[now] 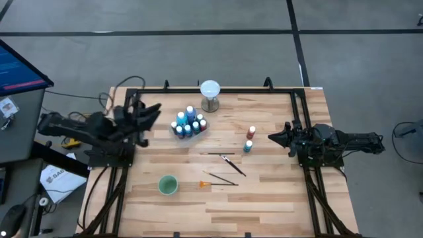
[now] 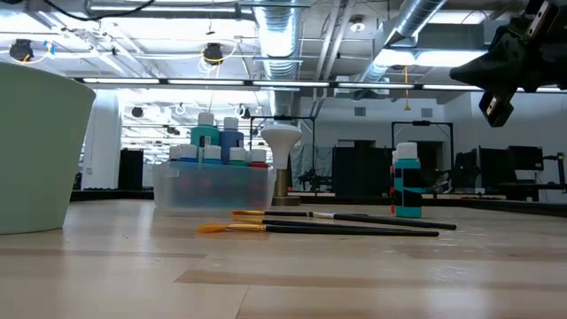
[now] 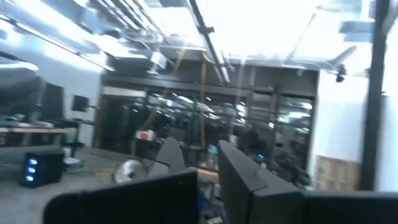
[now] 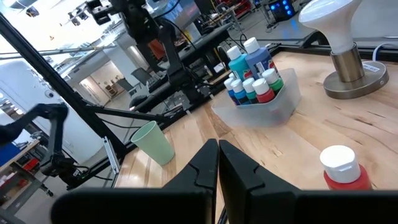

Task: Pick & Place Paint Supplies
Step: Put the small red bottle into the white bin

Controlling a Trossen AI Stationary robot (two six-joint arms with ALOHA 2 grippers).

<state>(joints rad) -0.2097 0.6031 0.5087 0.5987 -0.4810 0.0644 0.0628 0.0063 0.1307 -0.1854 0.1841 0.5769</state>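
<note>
A clear tray (image 1: 190, 125) (image 4: 273, 106) holds several white-capped blue, teal and red paint bottles (image 2: 217, 142). A red bottle (image 1: 251, 133) (image 4: 342, 171) and a teal bottle (image 1: 248, 146) (image 2: 407, 186) stand upright on the table to the right of the tray. Thin dark brushes (image 1: 231, 164) (image 2: 354, 221) lie flat nearer the front, one of them orange-tipped (image 1: 217, 180). My left gripper (image 1: 151, 114) (image 3: 199, 152) is nearly shut and raised left of the tray. My right gripper (image 1: 272, 137) (image 4: 217, 149) (image 2: 456, 73) is shut, hovering just right of the two loose bottles.
A white globe on a grey metal stand (image 1: 210, 94) (image 4: 342, 37) stands behind the tray near the far edge. A pale green cup (image 1: 168, 185) (image 2: 35, 151) stands upright near the front left. Bare wood lies along the table's near edge (image 1: 264, 211).
</note>
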